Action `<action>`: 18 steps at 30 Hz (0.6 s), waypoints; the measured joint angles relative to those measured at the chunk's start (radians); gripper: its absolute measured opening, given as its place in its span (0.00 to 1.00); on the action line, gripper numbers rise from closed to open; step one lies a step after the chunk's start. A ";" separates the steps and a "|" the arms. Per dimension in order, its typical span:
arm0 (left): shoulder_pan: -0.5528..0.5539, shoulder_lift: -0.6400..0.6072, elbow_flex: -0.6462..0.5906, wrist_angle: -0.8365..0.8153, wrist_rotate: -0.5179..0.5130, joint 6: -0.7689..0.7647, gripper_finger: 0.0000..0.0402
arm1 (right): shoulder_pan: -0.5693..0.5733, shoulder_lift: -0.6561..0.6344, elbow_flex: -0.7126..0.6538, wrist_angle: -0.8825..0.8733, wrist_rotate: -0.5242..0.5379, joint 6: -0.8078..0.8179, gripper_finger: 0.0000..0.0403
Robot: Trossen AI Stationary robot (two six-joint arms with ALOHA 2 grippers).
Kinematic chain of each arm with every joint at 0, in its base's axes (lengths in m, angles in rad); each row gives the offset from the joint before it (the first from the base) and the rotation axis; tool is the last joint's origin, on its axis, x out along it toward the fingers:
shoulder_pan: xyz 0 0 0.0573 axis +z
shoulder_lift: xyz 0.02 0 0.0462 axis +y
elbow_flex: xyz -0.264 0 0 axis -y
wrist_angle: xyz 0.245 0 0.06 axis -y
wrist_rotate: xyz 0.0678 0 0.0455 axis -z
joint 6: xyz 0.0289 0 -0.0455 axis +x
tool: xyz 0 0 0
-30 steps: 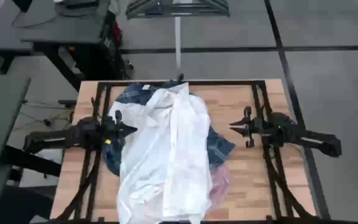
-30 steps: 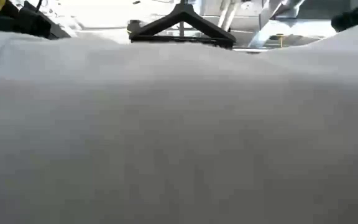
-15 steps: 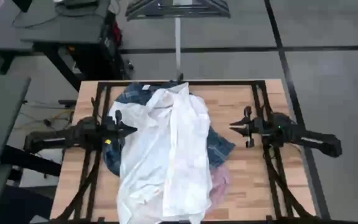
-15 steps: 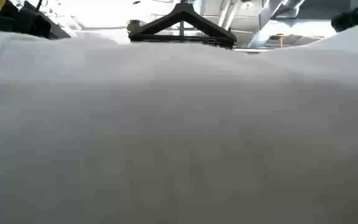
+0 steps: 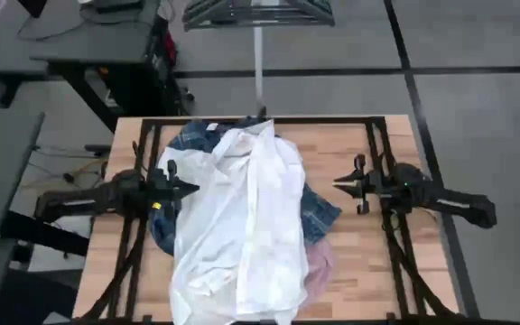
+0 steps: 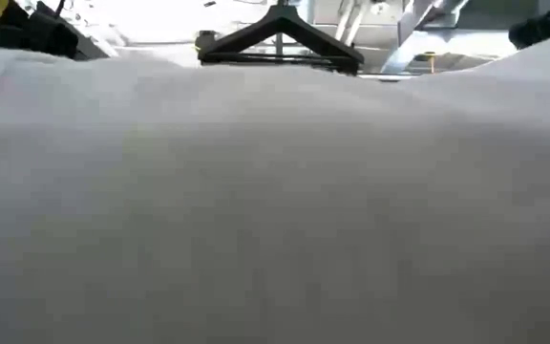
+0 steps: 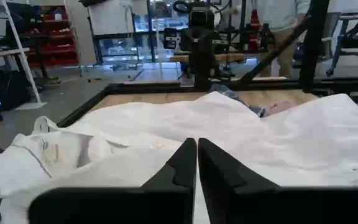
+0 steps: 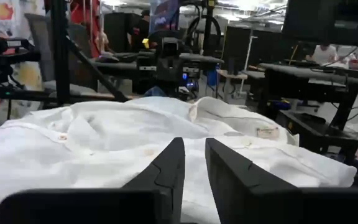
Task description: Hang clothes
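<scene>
The table (image 5: 350,144) carries a heap of three shirts, lying between my two arms. The white shirt (image 5: 242,226) is the biggest thing on it, spread over the top of the pile from the far edge to the near edge, where it hangs over and fills nearly the whole low view. Under it the plaid shirt (image 5: 319,212) shows at the far side and toward my right, and the pink shirt (image 5: 319,266) peeps out at the near right corner.

I judge all three light, limp and easily bunched: cloth like this will sag, drag its neighbours along and slip out of a shallow pinch. The white one lies uppermost, so I would take it first, by its collar (image 7: 42,146) or a shoulder seam, where the fabric is doubled and firmer. That end lies at the far side of the pile.

Beyond the table's far edge hangs a row of hangers (image 5: 258,11).

My left gripper (image 5: 190,189) sits at the left edge of the white shirt, fingers pressed together, holding nothing that I can see. My right gripper (image 5: 339,185) hovers over bare wood, apart from the pile, its fingers a narrow slit apart and empty.
</scene>
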 joint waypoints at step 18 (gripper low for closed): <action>0.000 0.000 0.000 0.002 -0.001 -0.006 0.00 | 0.000 0.000 0.000 0.000 0.000 0.000 0.14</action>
